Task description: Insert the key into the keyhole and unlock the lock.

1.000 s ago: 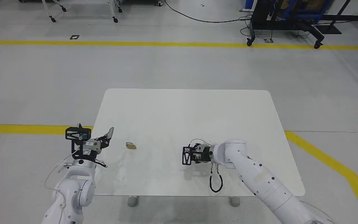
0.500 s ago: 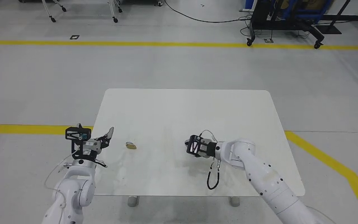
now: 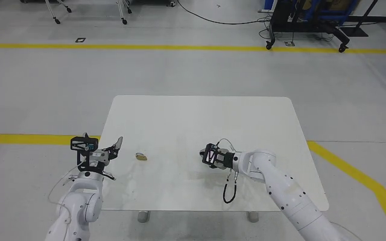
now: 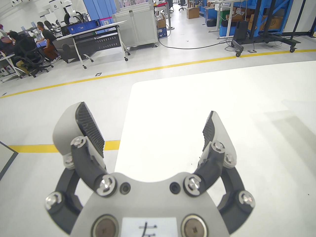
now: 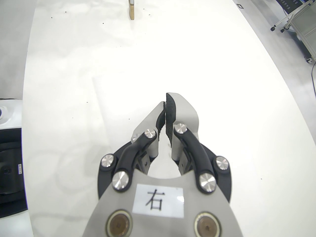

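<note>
Frankly, my right jaws are clenched pad to pad, and I cannot tell whether they pinch the key, so I'd verify that, then advance straight and low. My left jaws hang released. The lock (image 5: 131,6), brass-bodied with a silver shackle, lies on the bench (image 5: 197,62) dead ahead of the right jaws, well apart.
</note>
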